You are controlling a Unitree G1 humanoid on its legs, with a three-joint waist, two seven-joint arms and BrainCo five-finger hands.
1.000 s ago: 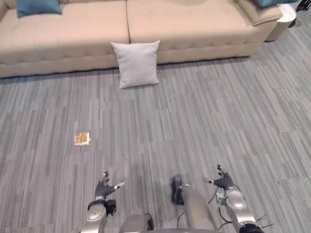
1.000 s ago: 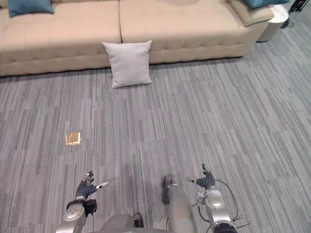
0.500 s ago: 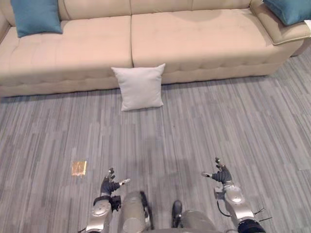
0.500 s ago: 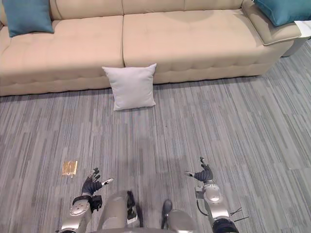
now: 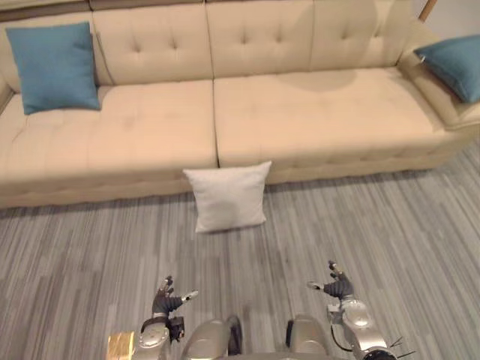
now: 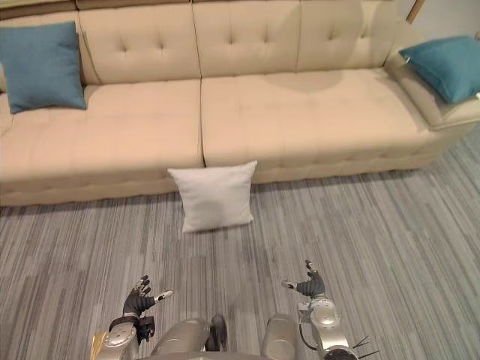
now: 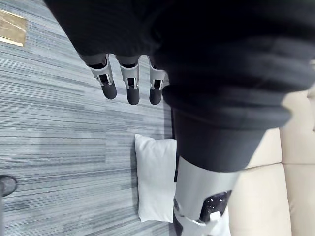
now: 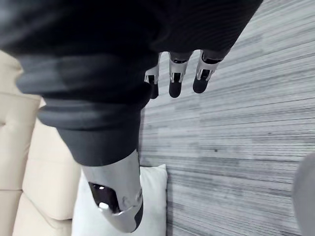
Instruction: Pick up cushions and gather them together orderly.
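Note:
A white cushion (image 5: 229, 196) leans upright on the floor against the front of the beige sofa (image 5: 150, 127), below the seam between its two seats. A blue cushion (image 5: 55, 66) stands on the sofa's left end. Another blue cushion (image 5: 454, 65) lies on the right armrest. My left hand (image 5: 166, 303) and right hand (image 5: 337, 286) hover well above the floor well in front of the white cushion, both open and holding nothing. The white cushion (image 7: 155, 177) also shows past my left hand (image 7: 129, 83) in the left wrist view, and beyond my right hand (image 8: 177, 73) as the white cushion (image 8: 152, 206).
Grey striped carpet (image 5: 375, 225) spreads between me and the sofa. A small gold square (image 5: 120, 346) lies on the floor by my left hand. The sofa's seats (image 6: 300, 112) are bare between the blue cushions.
The camera has moved closer and tilted up: the sofa and white cushion sit lower and larger in view. Both hands stay open in front.

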